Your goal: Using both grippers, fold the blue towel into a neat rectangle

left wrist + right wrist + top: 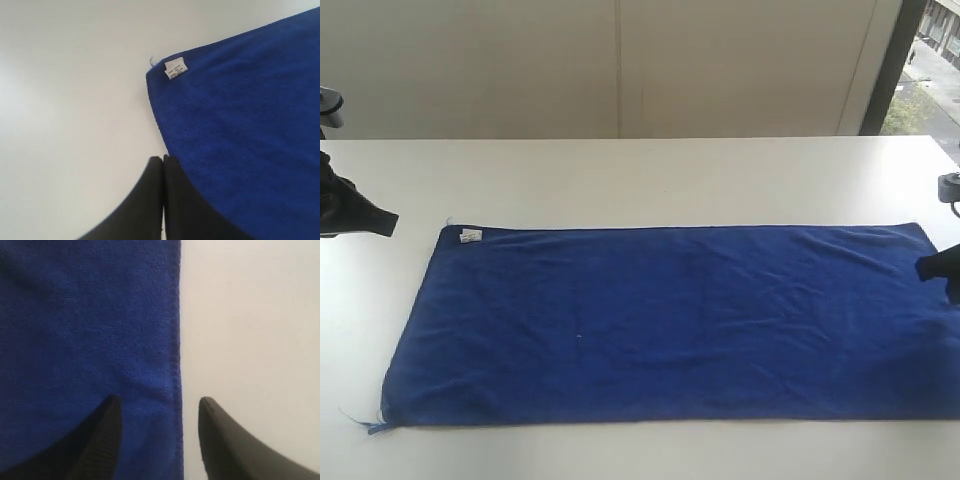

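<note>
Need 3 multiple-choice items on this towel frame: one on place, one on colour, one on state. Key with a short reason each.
1. In the exterior view, where on the towel is the white label?
A. near right corner
B. middle
C. far left corner

2. What colour is the towel?
A. blue
B. red
C. green

3. How do the grippers stand?
A. both open
B. left gripper shut, right gripper open
C. left open, right shut

Key:
1 C: the label sits at the far left corner, by the edge.
2 A: the cloth is deep blue in all three views.
3 B: the left jaws press together with no gap, and the right jaws stand apart astride the towel's edge.
</note>
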